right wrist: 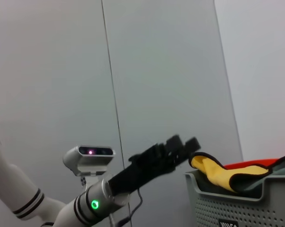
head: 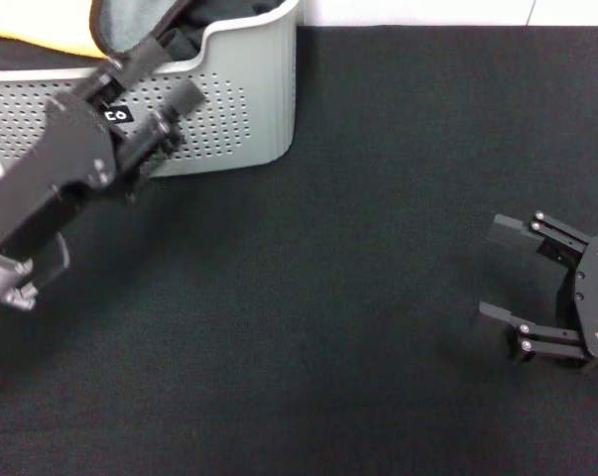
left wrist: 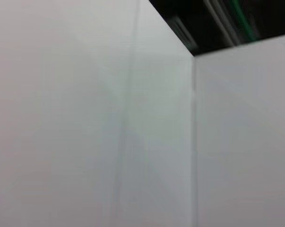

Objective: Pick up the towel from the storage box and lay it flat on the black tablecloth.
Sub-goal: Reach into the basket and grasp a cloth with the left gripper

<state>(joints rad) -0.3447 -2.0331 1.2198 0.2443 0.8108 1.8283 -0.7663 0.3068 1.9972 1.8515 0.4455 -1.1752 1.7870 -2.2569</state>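
Black tablecloth (head: pixel 358 248); left gripper (head: pixel 170 74) above storage box (head: pixel 249 109)

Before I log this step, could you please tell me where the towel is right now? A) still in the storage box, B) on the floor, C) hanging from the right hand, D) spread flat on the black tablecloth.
A: the towel still lies in the storage box, draped over its rim, while the left hand reaches at the box and the black tablecloth is bare.
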